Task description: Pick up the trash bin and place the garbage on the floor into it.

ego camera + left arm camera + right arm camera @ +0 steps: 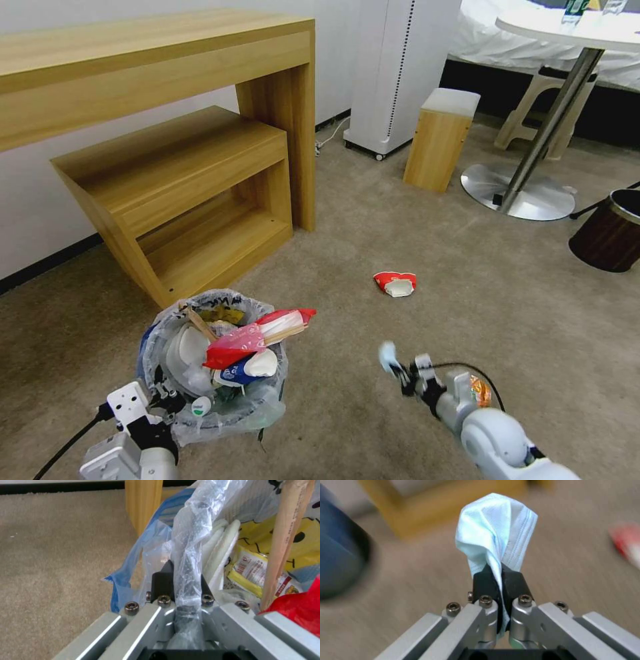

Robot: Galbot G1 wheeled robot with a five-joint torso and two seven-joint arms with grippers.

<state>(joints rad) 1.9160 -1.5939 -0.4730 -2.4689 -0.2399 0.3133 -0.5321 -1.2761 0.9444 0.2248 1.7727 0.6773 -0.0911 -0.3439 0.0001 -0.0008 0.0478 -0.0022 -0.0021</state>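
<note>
The trash bin is already heaped with litter, its bagged rim pinched between the closed fingers of the left gripper. The right gripper has its fingers clamped on a blue mask, carried beside the bin, not yet dropped in. Beyond those fingers, a red-white cup lies on the floor.
</note>
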